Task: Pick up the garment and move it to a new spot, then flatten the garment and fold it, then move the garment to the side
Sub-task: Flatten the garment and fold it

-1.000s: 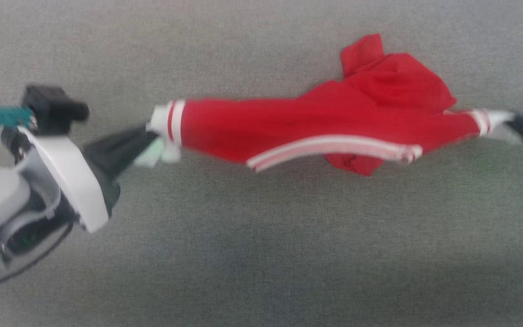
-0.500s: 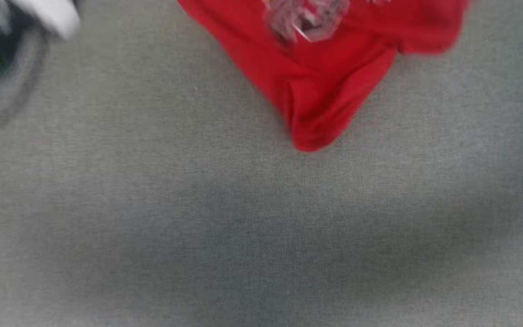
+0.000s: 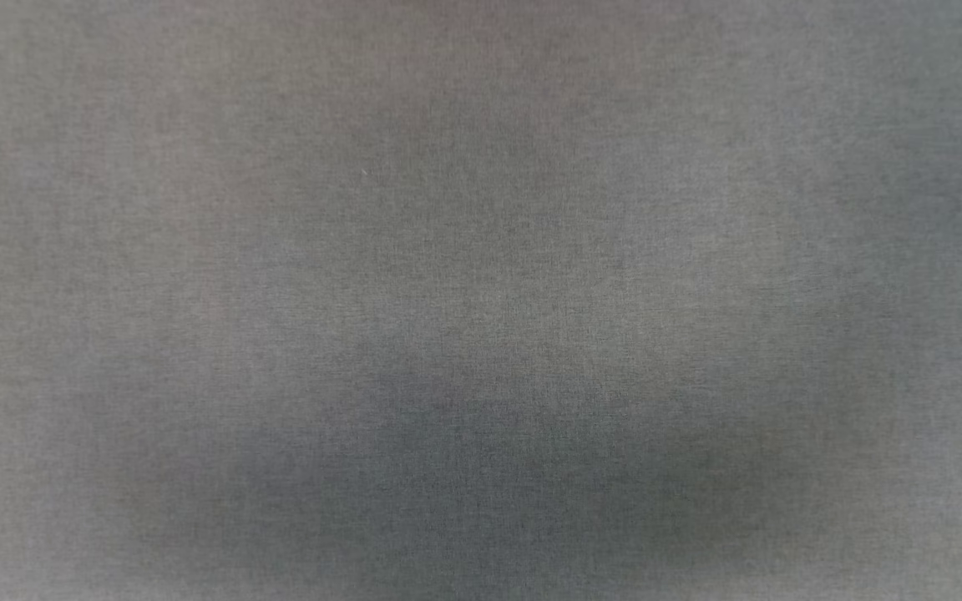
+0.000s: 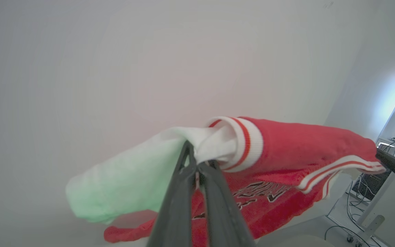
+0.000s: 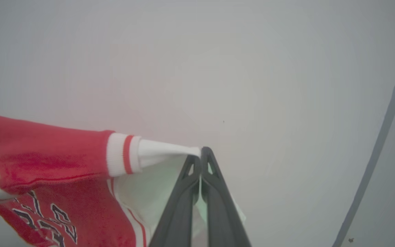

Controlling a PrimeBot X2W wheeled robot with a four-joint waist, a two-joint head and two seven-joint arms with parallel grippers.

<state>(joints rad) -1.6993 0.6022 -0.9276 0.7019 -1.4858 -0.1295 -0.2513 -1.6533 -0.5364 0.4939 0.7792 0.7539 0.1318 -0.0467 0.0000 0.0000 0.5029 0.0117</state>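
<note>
My left gripper [image 4: 197, 161] and my right gripper [image 5: 200, 154] each pinch a white sleeve of the bright red jersey shirt [image 4: 303, 144], stretched in air between them, so I judge this the moving step, and next I must lower it flat on the grey fabric bench [image 3: 481, 300].

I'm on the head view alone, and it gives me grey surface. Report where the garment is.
Observer: The left gripper is shut on one white sleeve of the garment.
Operator: Now give me the right one.
Observer: The right gripper is shut on the other white sleeve.
Operator: Describe how it hangs.
Observer: The red body spans between the two grippers, and its dark lettering sags below the sleeve line.
</note>
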